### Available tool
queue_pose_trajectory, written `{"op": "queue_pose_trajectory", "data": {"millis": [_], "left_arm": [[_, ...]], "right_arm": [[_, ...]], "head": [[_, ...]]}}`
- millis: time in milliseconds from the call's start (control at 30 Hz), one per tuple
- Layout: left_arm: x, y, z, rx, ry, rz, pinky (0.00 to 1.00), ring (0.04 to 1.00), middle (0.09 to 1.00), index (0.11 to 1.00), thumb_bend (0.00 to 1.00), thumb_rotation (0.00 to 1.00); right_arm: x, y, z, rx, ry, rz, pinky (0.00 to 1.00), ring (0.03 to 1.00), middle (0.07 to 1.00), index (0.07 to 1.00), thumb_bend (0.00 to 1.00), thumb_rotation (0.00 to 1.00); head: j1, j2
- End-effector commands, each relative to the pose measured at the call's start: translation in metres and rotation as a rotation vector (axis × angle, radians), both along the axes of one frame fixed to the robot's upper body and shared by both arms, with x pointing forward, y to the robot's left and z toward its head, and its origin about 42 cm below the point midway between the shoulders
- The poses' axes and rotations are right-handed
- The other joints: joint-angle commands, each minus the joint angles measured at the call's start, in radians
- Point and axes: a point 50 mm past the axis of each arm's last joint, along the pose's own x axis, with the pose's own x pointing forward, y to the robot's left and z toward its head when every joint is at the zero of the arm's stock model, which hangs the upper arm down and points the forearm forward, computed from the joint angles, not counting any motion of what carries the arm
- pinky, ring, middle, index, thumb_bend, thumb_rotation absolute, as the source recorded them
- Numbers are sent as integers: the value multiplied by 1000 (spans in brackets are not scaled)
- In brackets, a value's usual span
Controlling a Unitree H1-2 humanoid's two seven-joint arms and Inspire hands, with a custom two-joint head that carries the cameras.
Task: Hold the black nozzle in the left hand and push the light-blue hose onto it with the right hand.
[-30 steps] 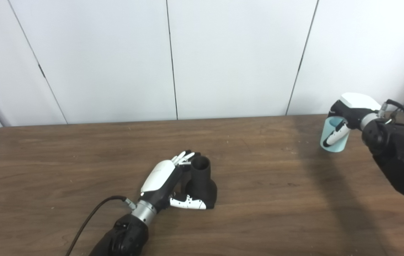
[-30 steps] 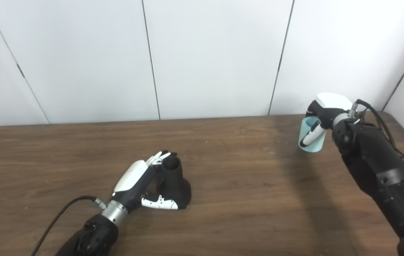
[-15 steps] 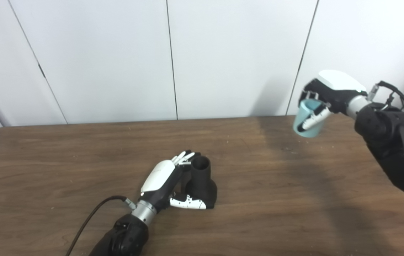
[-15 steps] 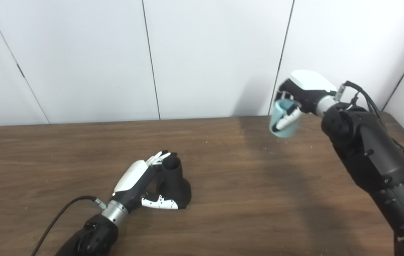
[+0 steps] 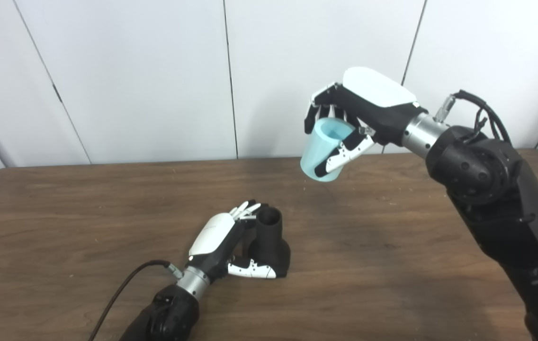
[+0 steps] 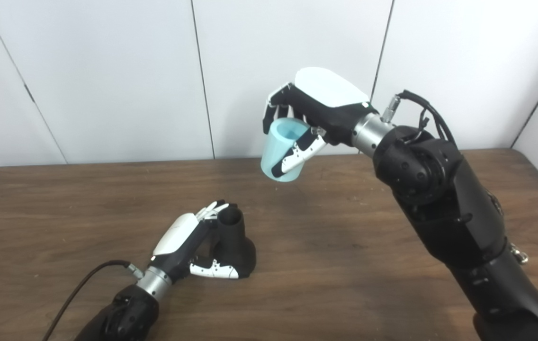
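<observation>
**A:** Left eye view. What do you see at your left hand?

**B:** Your left hand lies low on the wooden table, fingers part open against the left side of the black nozzle's neck and thumb laid across its wide base. The nozzle stands upright on the table, its round open mouth facing up.

**A:** And your right hand?

**B:** It hangs well above the table, past the nozzle and to its right. Its fingers curl over the far rim of the light-blue hose, a short tube, and the thumb crosses the near wall, so the tube is gripped. The tube tilts, with its top open end turned toward you. It is well apart from the nozzle.

**A:** Right eye view. Does anything read differently?

**B:** No. The nozzle sits in your left hand on the table. The hose is clasped in your right hand, up in front of the white wall panels. A black cable trails from your left wrist.
</observation>
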Motion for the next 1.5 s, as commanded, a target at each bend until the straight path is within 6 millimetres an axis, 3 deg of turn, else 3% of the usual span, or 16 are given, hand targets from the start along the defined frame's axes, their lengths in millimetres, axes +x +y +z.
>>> {"op": "queue_pose_trajectory", "data": {"millis": [0,200,300,367,600,1400,1467], "left_arm": [[-89,12,-110,111,339,29,1000,1000,913,417,727,474],[-90,13,-110,119,335,27,1000,1000,914,411,723,479],[-90,13,-110,123,334,28,1000,1000,915,408,725,483],[-90,13,-110,125,333,28,1000,1000,915,407,726,484],[-91,11,-109,126,334,26,1000,1000,915,407,728,486],[-92,11,-107,125,331,28,1000,1000,915,413,728,486],[-92,11,-108,126,331,28,1000,1000,915,414,729,486]], "right_arm": [[-21,13,53,19,-164,76,200,275,408,519,523,4],[-31,40,53,15,-113,132,262,330,434,522,523,2],[-30,47,51,19,-104,169,236,295,419,523,521,1],[-29,50,51,16,-104,184,211,269,458,491,527,0],[-25,48,50,-4,-104,184,173,238,471,481,530,0],[-17,49,33,-4,-45,150,182,251,471,480,530,0],[-15,49,26,-7,-15,140,191,264,418,510,523,0]], "head": [[-2,1],[2,5],[2,5],[1,8],[4,8],[5,11],[5,11]]}}
